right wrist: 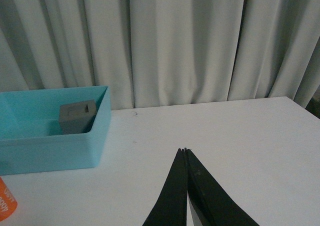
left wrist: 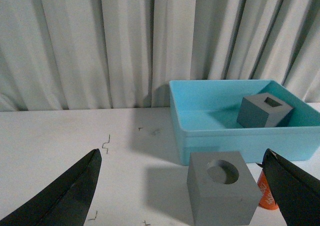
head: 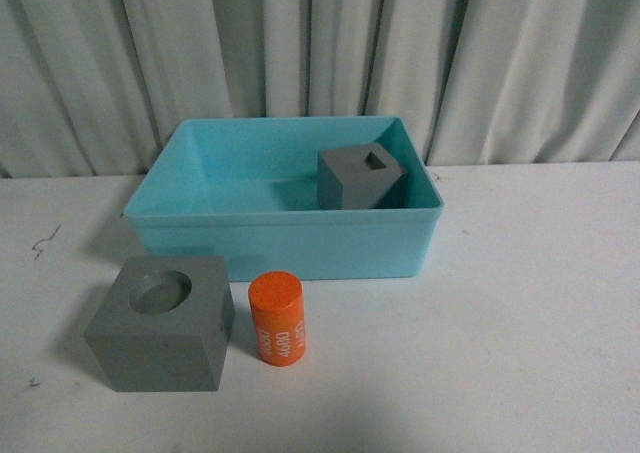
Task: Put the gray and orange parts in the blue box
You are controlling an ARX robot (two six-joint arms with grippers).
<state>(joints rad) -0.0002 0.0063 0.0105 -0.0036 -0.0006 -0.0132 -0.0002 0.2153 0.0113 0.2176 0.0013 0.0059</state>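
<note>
The blue box (head: 280, 248) stands at the table's middle back. A gray cube with a rectangular recess (head: 360, 178) lies inside it at the right rear. A gray cube with a round recess (head: 165, 323) stands on the table in front of the box's left end, with the orange cylinder (head: 277, 318) upright just to its right. Neither arm shows in the front view. In the left wrist view my left gripper (left wrist: 182, 158) is open and empty, its fingers either side of the round-recess cube (left wrist: 222, 193). My right gripper (right wrist: 185, 150) is shut and empty over bare table, right of the box (right wrist: 55, 146).
Gray-white curtains (head: 320, 53) hang close behind the table. The white table top (head: 520, 323) stretches to the right of the box. Small dark marks (left wrist: 105, 146) lie on the table to the left.
</note>
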